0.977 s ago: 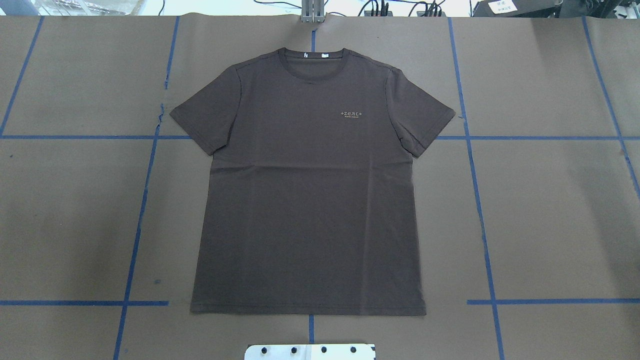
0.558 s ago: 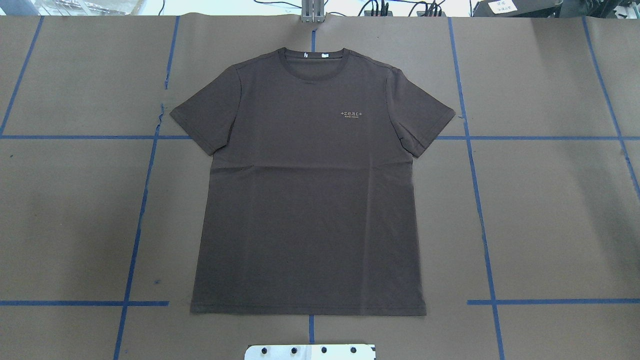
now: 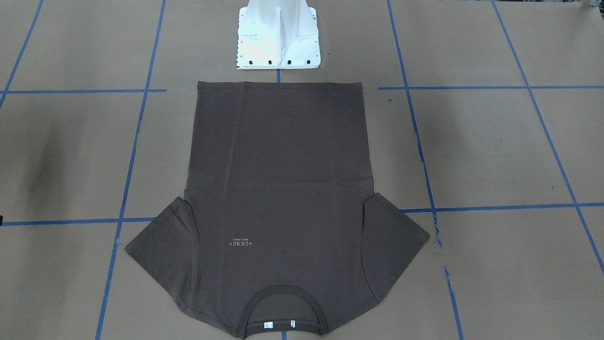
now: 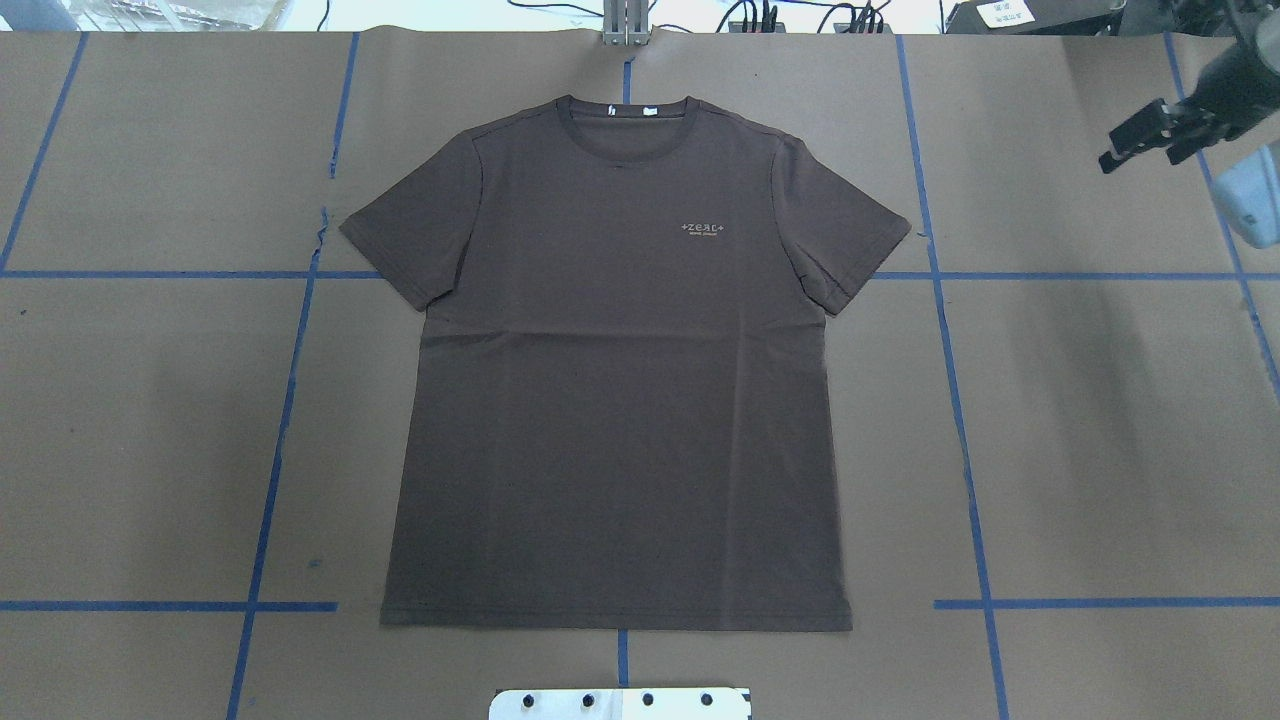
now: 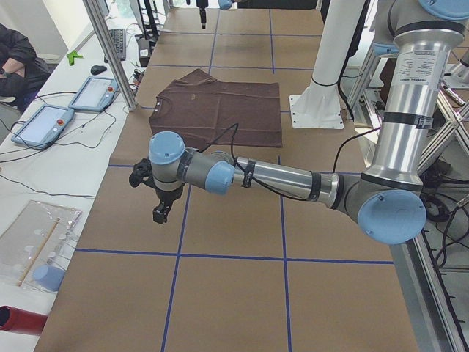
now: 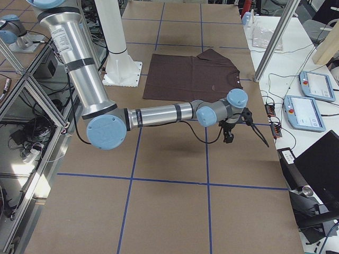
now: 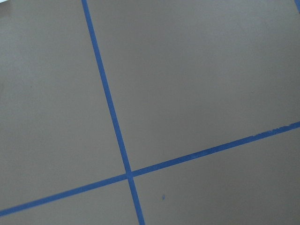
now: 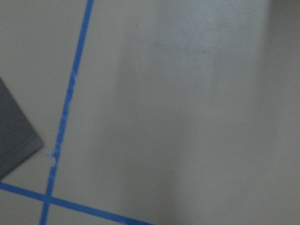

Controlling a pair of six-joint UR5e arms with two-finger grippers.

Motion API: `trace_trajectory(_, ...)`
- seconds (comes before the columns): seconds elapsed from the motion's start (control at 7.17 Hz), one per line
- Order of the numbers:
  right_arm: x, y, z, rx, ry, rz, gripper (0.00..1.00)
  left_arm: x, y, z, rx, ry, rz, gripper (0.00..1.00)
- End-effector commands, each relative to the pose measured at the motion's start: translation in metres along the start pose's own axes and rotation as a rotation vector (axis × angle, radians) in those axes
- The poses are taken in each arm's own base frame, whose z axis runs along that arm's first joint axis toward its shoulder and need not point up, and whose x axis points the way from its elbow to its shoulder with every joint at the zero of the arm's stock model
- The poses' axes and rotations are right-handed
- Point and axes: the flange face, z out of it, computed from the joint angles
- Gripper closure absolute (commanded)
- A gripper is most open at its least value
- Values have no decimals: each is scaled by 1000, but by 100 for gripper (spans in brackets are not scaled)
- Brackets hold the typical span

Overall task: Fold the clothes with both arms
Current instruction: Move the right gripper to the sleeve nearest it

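The dark brown T-shirt (image 4: 620, 400) lies flat and spread out in the middle of the table, collar at the far side and hem toward the robot base. It also shows in the front view (image 3: 278, 179) and both side views (image 5: 220, 106) (image 6: 190, 76). My right gripper (image 4: 1135, 160) hangs above the table at the far right, well clear of the right sleeve, its fingers apart and empty; it also shows in the right side view (image 6: 229, 138). My left gripper (image 5: 160, 213) hangs over bare table far to the shirt's left; it is open. The right wrist view catches a sleeve corner (image 8: 14, 140).
The white pedestal base (image 3: 278, 38) stands just behind the shirt's hem. Blue tape lines (image 4: 950, 400) grid the brown table cover. Tablets (image 5: 44, 121) and cables lie on the side table beyond the far edge, where a person (image 5: 15, 59) sits.
My right gripper has come into the overhead view at the top right. The T-shirt has not moved.
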Motion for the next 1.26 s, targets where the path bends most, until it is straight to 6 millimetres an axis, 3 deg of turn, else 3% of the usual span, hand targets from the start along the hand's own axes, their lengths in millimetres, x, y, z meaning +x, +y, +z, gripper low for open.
trace_trajectory(0.0,-116,-51,23,2,-11,95,0,7,-15,-5,39,2,-12,0)
trace_trajectory(0.14,-152,-63,43,28,6,95,0,9,-15,-5,53,5,4,0)
trace_trajectory(0.28,-173,-51,95,82,12,132,0,4,-8,-2,69,5,18,0)
trace_trajectory(0.42,-190,-38,129,109,27,155,0,4,-10,-1,73,5,5,0)
trace_trajectory(0.7,-190,-32,140,86,51,170,2,5,-11,-2,76,8,-12,0)
trace_trajectory(1.12,-194,-26,152,62,64,173,12,7,-12,-3,77,9,-9,0)
